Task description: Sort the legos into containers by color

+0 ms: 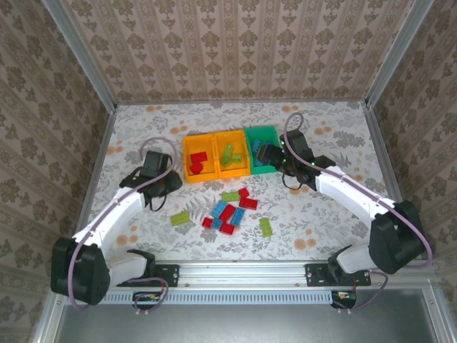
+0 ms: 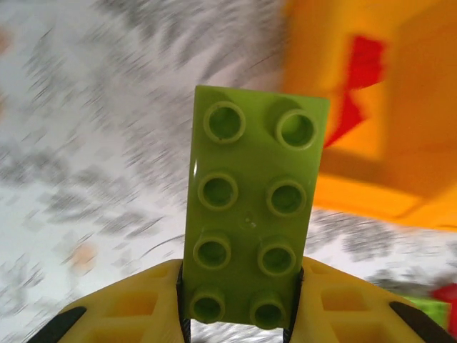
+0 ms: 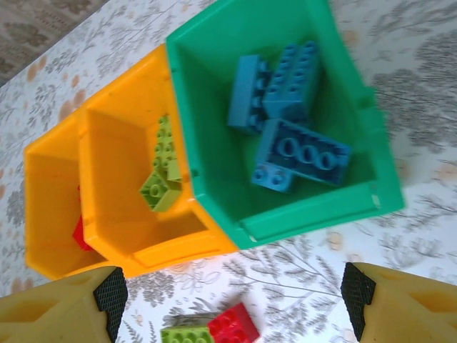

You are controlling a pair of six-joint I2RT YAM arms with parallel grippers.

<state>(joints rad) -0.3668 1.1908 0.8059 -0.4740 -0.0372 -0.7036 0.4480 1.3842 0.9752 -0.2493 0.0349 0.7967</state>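
My left gripper [image 1: 154,170] stands left of the containers, shut on a lime green lego [image 2: 246,214] that sticks up between its yellow fingers [image 2: 128,307]. The three containers sit in a row. The left orange bin [image 1: 187,161] holds red legos [image 1: 198,163]. Inside the middle orange bin [image 1: 233,174] are lime legos [image 3: 161,182]. The green bin [image 3: 214,143] holds blue legos [image 3: 300,150]. My right gripper [image 3: 232,293] hangs open over the green bin's near edge, nothing between its fingers. Loose red, blue and lime legos [image 1: 227,211] lie on the table in front of the bins.
A lime lego [image 1: 180,217] lies apart at the left of the pile and another [image 1: 265,227] at its right. Metal frame posts and patterned walls close in the table on three sides. The floral tablecloth [image 1: 328,136] is bare to the right of the bins.
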